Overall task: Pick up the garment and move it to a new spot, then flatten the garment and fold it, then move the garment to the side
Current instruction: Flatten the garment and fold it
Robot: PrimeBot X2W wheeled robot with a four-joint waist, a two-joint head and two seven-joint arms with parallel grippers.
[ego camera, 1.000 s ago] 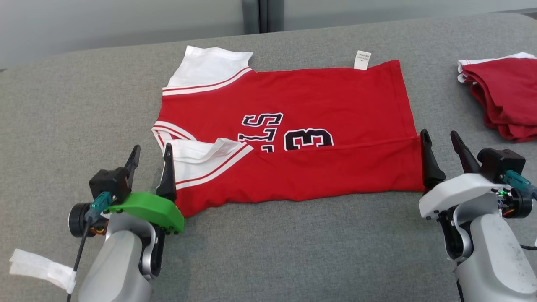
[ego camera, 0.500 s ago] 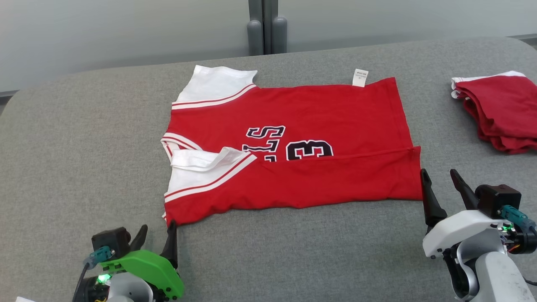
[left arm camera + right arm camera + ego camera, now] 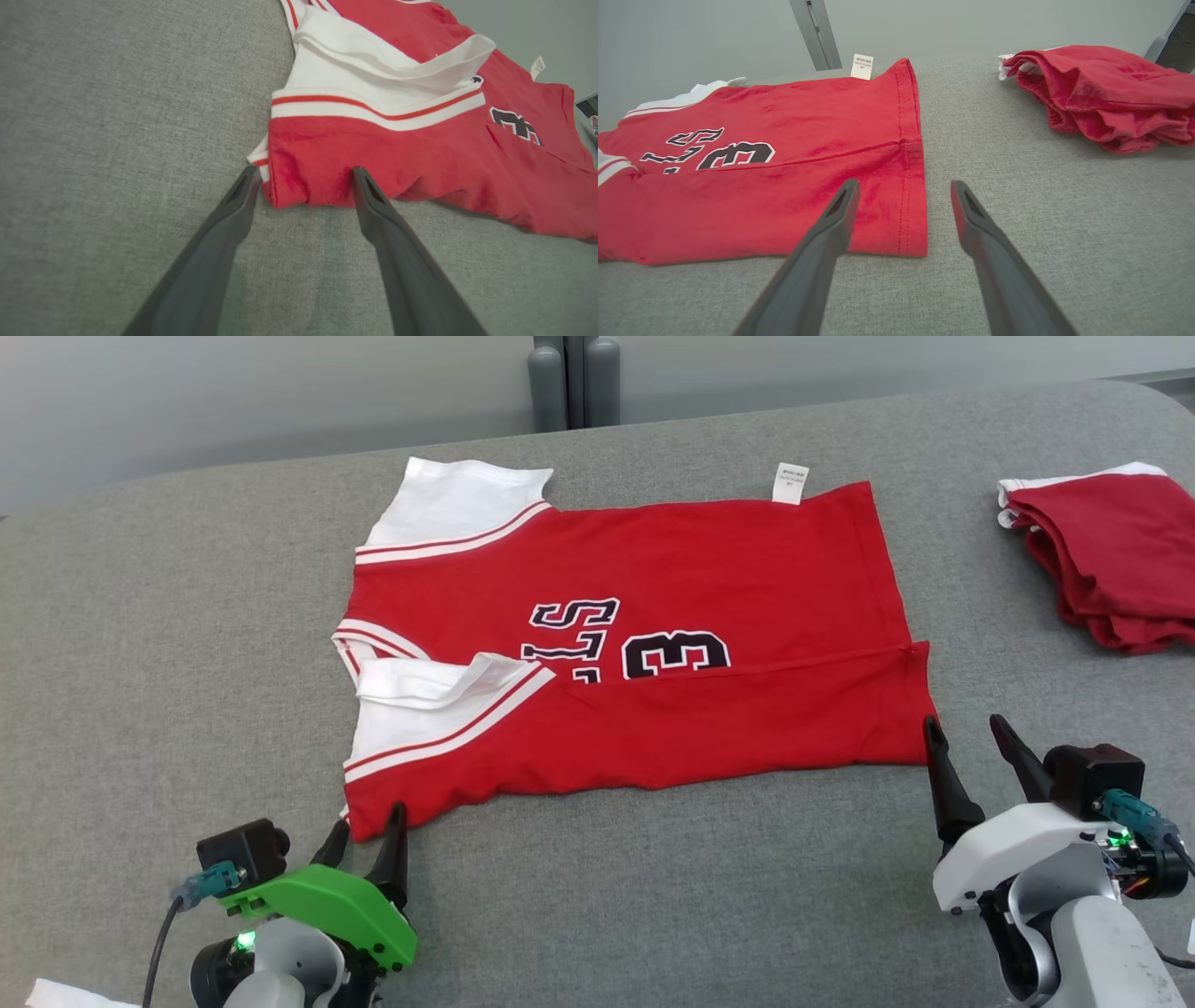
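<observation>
Lying flat across the middle of the grey surface [image 3: 140,663], the red jersey [image 3: 653,551] has its collar end toward the surface's left edge and its hem toward the right edge. Its near long side is folded over onto the front, and the fold hides the lower part of the black lettering. One white sleeve [image 3: 457,499] spreads out on the side toward the far edge, while the other sleeve [image 3: 429,700] lies on top of the folded strip. A small white label [image 3: 789,483] sticks out from the jersey's far side near the hem. The left tool [image 3: 370,819] sits low at the jersey's near collar-end corner, its two dark fingers spread apart and pinching nothing. The left wrist view shows its tips on either side of that corner, right at the edge of the cloth. The right tool [image 3: 963,721] hangs just off the near hem corner, also spread wide and empty. In the right wrist view one tip is over the red cloth and the other over bare surface. A pile of folded red clothes [image 3: 1111,560] rests well apart from the jersey, by the right edge.
</observation>
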